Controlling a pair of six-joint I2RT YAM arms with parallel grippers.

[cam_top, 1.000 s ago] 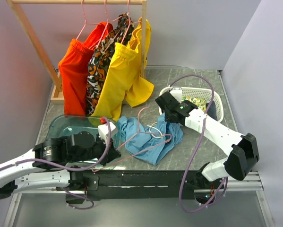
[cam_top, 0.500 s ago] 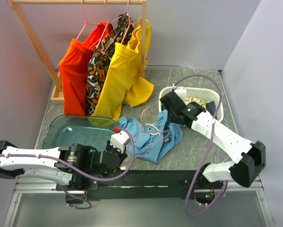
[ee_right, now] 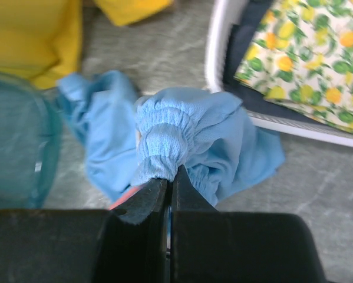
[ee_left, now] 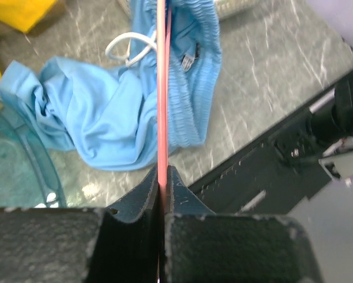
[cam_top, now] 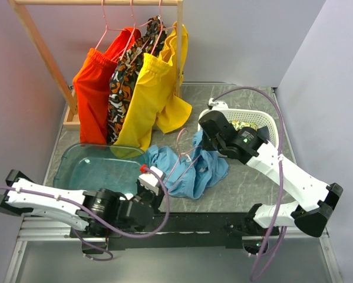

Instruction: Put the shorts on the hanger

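Note:
The sky-blue shorts (cam_top: 191,171) lie crumpled on the table's front middle, with a white drawstring (ee_left: 124,44). The pink wire hanger (cam_top: 179,162) runs through them, its hook rising near the basket. My left gripper (cam_top: 151,187) is shut on the hanger wire (ee_left: 162,88) at the near end. My right gripper (cam_top: 201,143) is shut on the shorts' elastic waistband (ee_right: 167,138) and lifts that edge beside the basket. The shorts also show in the left wrist view (ee_left: 105,112).
A wooden rack (cam_top: 40,53) at the back left holds orange (cam_top: 93,88), patterned (cam_top: 123,82) and yellow (cam_top: 149,94) garments on pink hangers. A teal glass dish (cam_top: 88,165) sits front left. A white basket (cam_top: 264,127) with lemon-print cloth (ee_right: 306,59) stands on the right.
My left arm has swung right along the front edge, keeping hold of the hanger. My right gripper has risen and moved slightly back with the waistband, bunching the shorts.

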